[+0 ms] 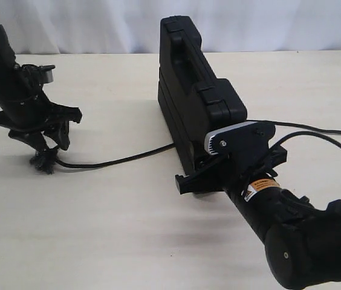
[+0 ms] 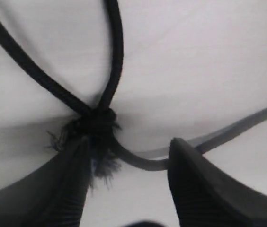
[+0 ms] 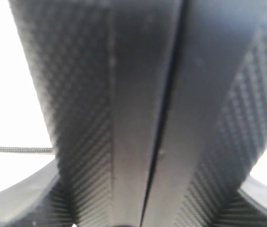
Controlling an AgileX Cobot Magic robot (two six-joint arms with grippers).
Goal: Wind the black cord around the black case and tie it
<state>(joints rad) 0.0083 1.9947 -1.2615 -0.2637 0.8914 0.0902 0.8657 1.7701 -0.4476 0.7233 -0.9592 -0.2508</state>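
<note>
Black case [image 1: 191, 90] upright on bench [image 1: 98, 241], right jaws clamped on near end. Left jaws apart around frayed tuft of black cord [image 1: 122, 160]. Risk: unheld end drifts, wrap slackens; case topples if clamp slips.

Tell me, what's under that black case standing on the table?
The black cord reaches the base of the black case on one side and comes out on the other. Whether it runs underneath or behind is hidden.

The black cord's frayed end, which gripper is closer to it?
Left. The left gripper stands open right over the frayed end, which lies beside one finger. The right gripper is far off, clamped on the black case.
</note>
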